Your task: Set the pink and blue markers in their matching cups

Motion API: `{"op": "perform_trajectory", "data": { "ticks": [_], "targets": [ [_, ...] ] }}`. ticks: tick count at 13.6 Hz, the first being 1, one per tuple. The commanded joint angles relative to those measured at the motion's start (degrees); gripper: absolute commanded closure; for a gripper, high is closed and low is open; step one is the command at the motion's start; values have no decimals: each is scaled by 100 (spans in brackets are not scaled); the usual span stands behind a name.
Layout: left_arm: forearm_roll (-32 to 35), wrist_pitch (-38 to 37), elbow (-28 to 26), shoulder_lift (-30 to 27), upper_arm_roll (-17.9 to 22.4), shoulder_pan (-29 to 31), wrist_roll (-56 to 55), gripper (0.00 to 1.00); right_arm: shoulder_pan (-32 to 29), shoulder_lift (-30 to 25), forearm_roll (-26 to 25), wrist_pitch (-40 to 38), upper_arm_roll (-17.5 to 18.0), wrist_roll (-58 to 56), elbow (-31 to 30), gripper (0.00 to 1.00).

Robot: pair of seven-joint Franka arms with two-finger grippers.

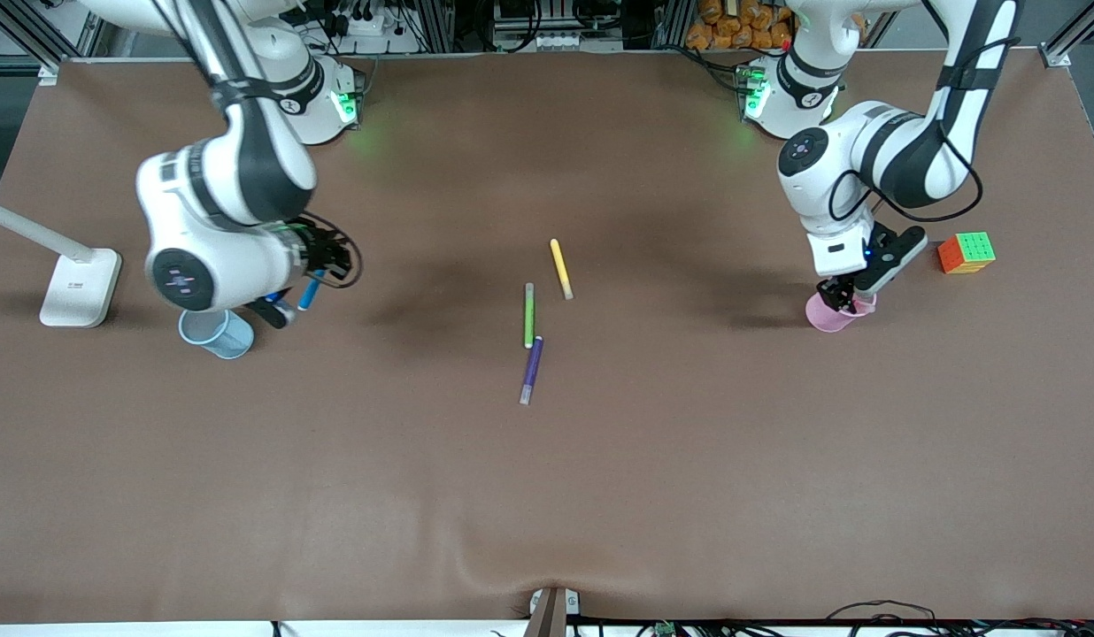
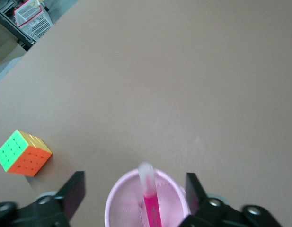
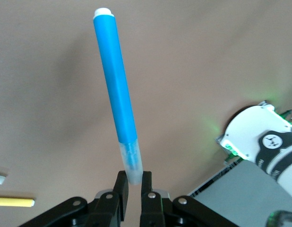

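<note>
Spreading across the whole scene, the brown table (image 1: 547, 495) carries everything, with a white lamp base (image 1: 80, 287) at the right arm's end. Next in size, the right gripper (image 1: 277, 310) hangs high above the table, to one side of the light blue cup (image 1: 216, 333), its fingers (image 3: 121, 189) clamped on the greyish cap end of the blue marker (image 3: 115, 90), which sticks out at a tilt from the fingers. At the left arm's end, the left gripper (image 1: 843, 299) sits directly over the light pink cup (image 1: 830, 314), fingers (image 2: 72, 191) spread wide apart on either side of the rim and gripping nothing. A multicoloured puzzle cube (image 1: 966, 253) stands near that cup, farther from the front camera. The pink marker (image 2: 150, 201) stands inside the pink cup, pale cap end up, leaning against the wall. Around the table's middle lie a yellow pen (image 1: 561, 268), a green pen (image 1: 529, 316) and, nearest the front camera, a purple pen (image 1: 532, 370), its end almost touching the green one.
</note>
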Motion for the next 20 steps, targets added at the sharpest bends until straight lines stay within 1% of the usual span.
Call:
{"op": "perform_trajectory", "data": {
  "ticks": [1, 3, 5, 8, 11, 13, 14, 17, 19, 20],
  "targets": [
    [-53, 20, 362, 173, -45, 407, 395, 0, -599, -114, 280, -325, 72, -796, -124, 100],
    [-544, 20, 599, 226, -27, 443, 772, 0, -1074, -79, 290, -528, 72, -1317, -176, 100],
    [-975, 20, 758, 191, -27, 574, 1229, 0, -1435, -61, 290, -677, 63, -1441, -168, 100],
    [-1257, 2, 916, 173, -27, 583, 1319, 0, -2005, 0, 290, -783, 63, -2072, -177, 100],
    [-1600, -331, 1153, 200, -36, 575, 1450, 0, -2279, 193, 185, -705, 46, -2478, -159, 100],
    [-1951, -384, 1276, 182, -45, 575, 1740, 0, -2735, 447, 193, -678, 54, -3187, -124, 100],
    [-2083, -489, 1338, 182, -45, 575, 1846, 0, -2859, 571, 245, -652, 54, -3330, -115, 100],
    [-2181, -832, 1444, 95, -45, 583, 2136, 0, -2904, 677, 184, -441, 54, -3393, -106, 100],
    [-2207, -920, 1540, 76, -54, 583, 2643, 0, -2939, 730, 184, -432, 54, -3393, -19, 100],
    [-2408, -1042, 1671, 85, -54, 575, 2838, 0, -2939, 739, 184, -432, 54, -3393, 8, 100]
  ]
}}
